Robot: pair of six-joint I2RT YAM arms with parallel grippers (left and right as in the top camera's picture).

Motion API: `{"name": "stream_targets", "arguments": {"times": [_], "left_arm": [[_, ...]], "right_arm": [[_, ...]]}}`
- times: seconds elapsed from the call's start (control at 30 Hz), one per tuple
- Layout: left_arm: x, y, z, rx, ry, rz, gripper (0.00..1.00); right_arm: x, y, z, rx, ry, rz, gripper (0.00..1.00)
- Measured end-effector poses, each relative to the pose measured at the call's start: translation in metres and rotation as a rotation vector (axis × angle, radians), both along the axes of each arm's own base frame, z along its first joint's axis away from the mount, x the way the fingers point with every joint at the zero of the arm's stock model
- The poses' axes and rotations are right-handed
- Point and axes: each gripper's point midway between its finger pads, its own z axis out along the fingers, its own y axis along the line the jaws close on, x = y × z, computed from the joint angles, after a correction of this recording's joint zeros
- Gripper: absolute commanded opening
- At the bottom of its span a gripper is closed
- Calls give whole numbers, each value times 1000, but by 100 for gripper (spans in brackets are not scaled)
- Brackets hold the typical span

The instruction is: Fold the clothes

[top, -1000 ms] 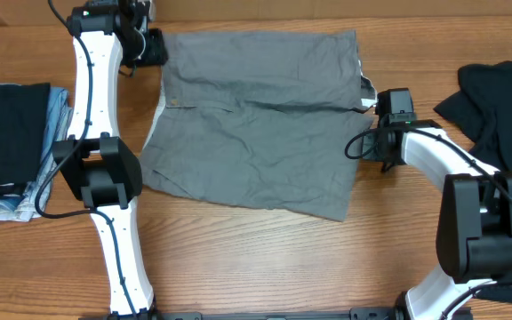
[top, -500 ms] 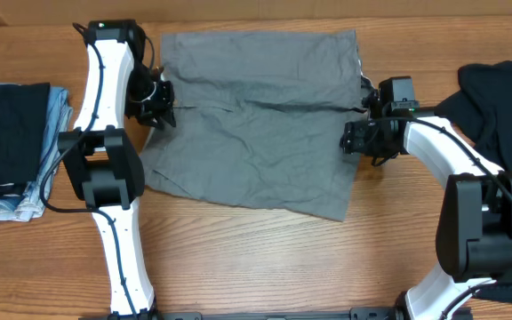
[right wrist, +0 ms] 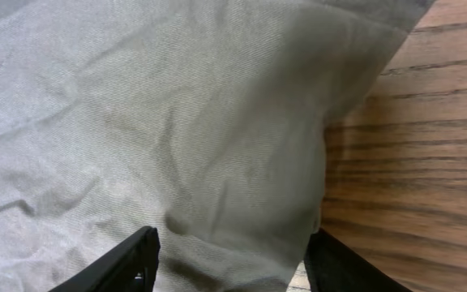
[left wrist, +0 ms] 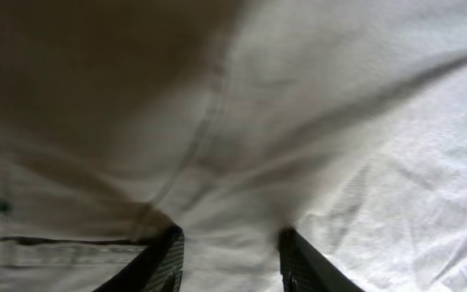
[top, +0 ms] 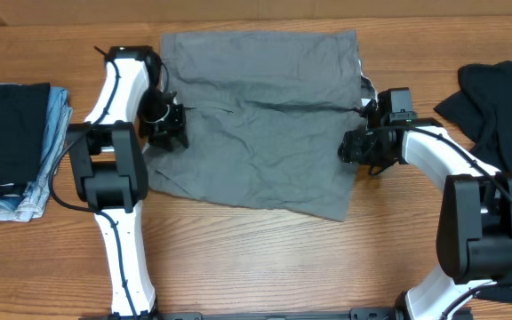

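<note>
We see the grey shorts point(top: 256, 116) spread flat on the wooden table point(top: 256, 258). They form a roughly rectangular sheet of thin woven cloth, creased all over, with 1 long fold line across the upper half.

The left gripper point(top: 163, 129) sits on the shorts' left edge. In its wrist view the 2 black fingers point(left wrist: 159, 261) stand wide apart, with cloth rising in a soft ridge between them and a stitched seam point(left wrist: 205, 122) running ahead of the tips. It clamps nothing.

The right gripper point(top: 354, 147) rests on the opposite edge, its jaws likewise spread wide over a fine twill weave and holding nothing. Bare wood grain lies just outside 1 of its fingers point(right wrist: 343, 268).

Well beyond the right gripper, away from the shorts, a dark navy-black garment point(top: 496, 89) lies crumpled. Outward of the left gripper sits a folded stack, dark cloth point(top: 7, 133) over pale blue denim point(top: 53, 124). From overhead, the left arm point(top: 114, 169) hides the table beside the shorts' left edge.
</note>
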Motion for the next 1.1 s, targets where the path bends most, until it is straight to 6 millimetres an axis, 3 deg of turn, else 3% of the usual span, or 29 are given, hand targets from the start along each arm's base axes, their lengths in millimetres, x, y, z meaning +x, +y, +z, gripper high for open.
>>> {"name": "stream_targets", "arguments": {"times": [0.13,0.23,0.37,0.4,0.47,0.5,0.57,0.6,0.73,0.8,0.9,1.0,1.1], "left_arm": [[-9,-25,-1,16,13,-62,40],[-9,-41,-1,24,-2,-100,40],[-8,-46,-2,34,-9,-91,40],[-8,-46,-2,43,-9,-88,40],[-8,-46,-2,56,-9,-85,36],[-8,-46,-2,61,-9,-86,29],[-7,-44,-3,74,-11,-86,16],[-7,-43,-3,77,-14,-88,14],[-6,-42,-4,85,-16,-87,16],[-6,-42,-2,86,-13,-87,15],[-2,-42,5,86,-15,-88,24],[8,-43,17,84,-52,-89,32],[9,-40,31,91,-49,-86,51]], "right_arm": [[1,-11,-1,-32,-1,-28,61],[-4,-40,1,-65,57,-107,65],[16,-62,36,-64,52,-166,58],[21,-58,44,-43,40,-152,48],[17,-41,48,13,53,-93,10],[13,-30,48,37,67,-58,4],[9,-9,50,71,69,7,4],[12,-3,49,75,52,23,4],[14,7,31,76,-2,56,4],[10,7,13,73,-23,58,4],[-1,6,-5,66,-18,57,4],[-1,6,-6,67,-23,56,4],[0,4,-7,57,-21,45,4]]}}
